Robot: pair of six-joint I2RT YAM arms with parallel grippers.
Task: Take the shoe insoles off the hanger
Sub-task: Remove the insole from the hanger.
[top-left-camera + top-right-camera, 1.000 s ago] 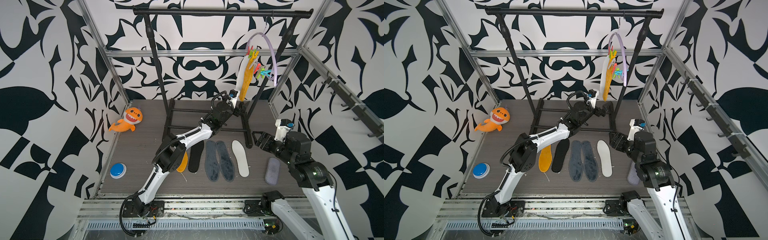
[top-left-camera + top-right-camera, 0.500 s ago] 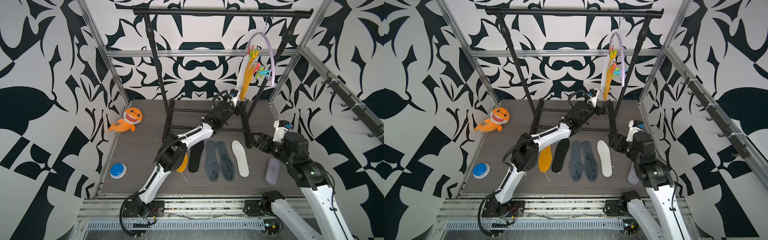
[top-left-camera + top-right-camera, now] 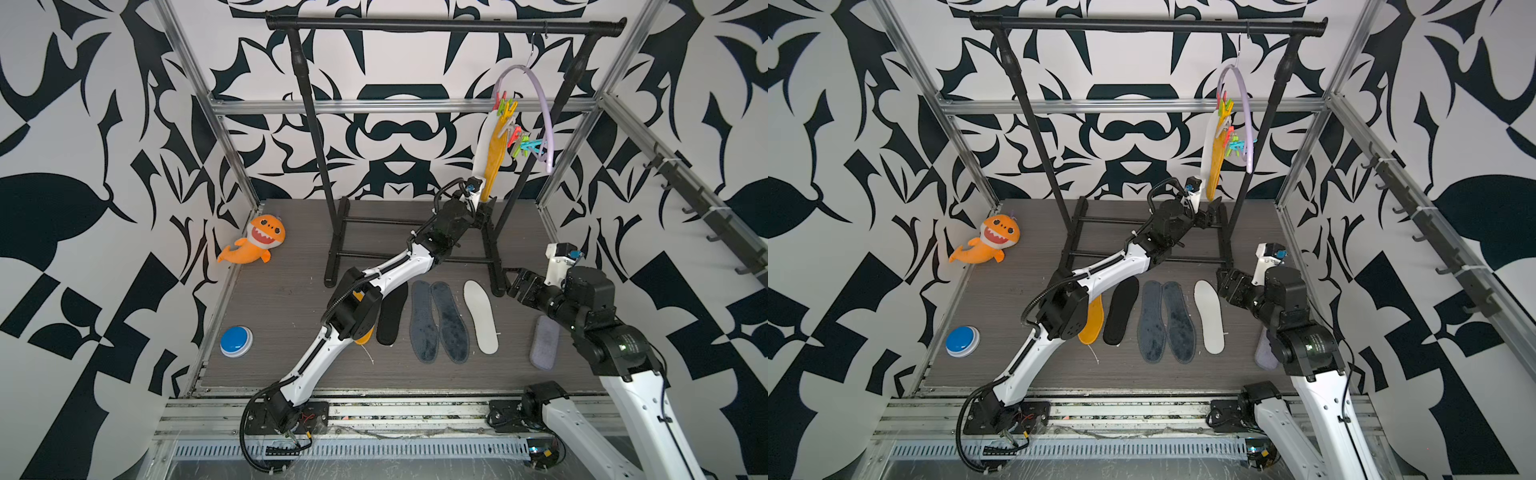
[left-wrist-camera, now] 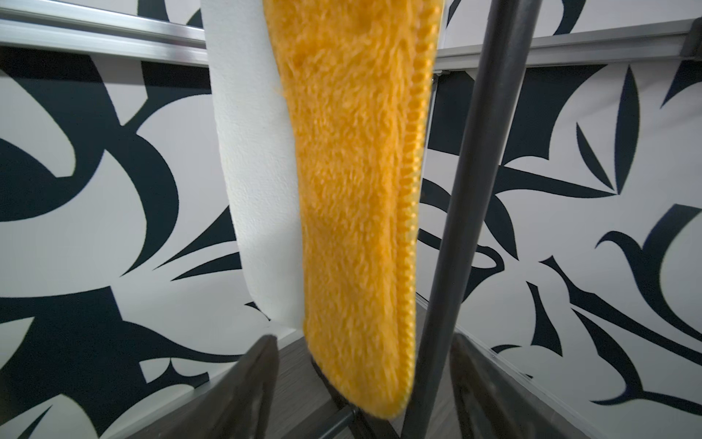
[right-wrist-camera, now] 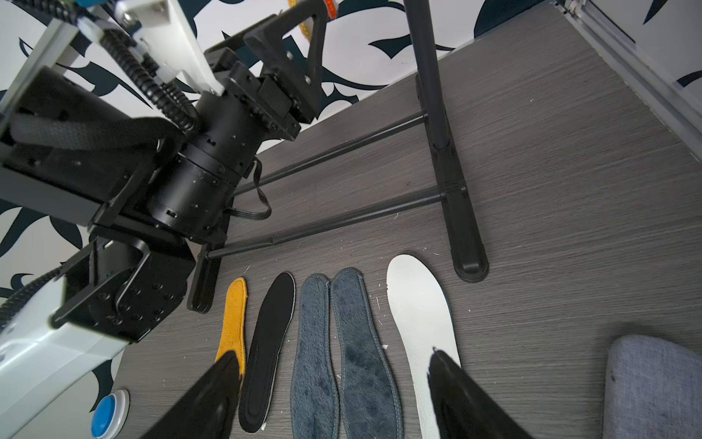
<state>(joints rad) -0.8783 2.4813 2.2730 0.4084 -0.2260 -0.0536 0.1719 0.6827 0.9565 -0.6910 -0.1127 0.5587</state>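
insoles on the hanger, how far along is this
Done: five insoles lie on the floor. In hand: the left gripper, open, sits around the tip of the hanging orange insole. Left: that one and the white insole, both pegged to the hanger.

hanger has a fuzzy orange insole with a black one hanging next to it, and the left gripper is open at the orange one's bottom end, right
No. The one beside the fuzzy orange insole on the hanger is a white insole, not black, as the left wrist view shows. The left gripper is open at the orange one's bottom end.
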